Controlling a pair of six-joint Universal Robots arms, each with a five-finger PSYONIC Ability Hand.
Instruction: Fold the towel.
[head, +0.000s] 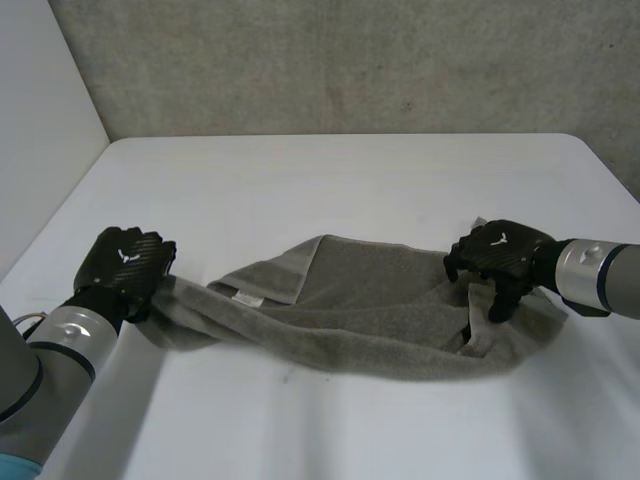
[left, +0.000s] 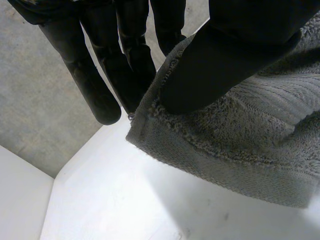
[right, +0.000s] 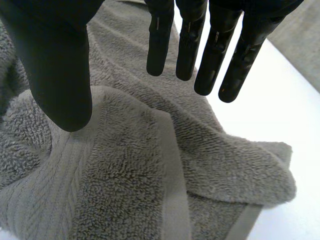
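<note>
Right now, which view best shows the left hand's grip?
Left wrist view: the left hand pinches the towel at a corner between thumb and fingers. Head view shows it from behind, grip hidden; right wrist view shows the towel's other end.

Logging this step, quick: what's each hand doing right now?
Left hand: shut on the grey terry towel, corner pinched between thumb and fingers.
Right hand: open, fingers straight above the towel's other end.

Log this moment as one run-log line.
towel: crumpled lengthwise on table, not yet folded | left hand: pinching one end corner | right hand: open above opposite end
</note>
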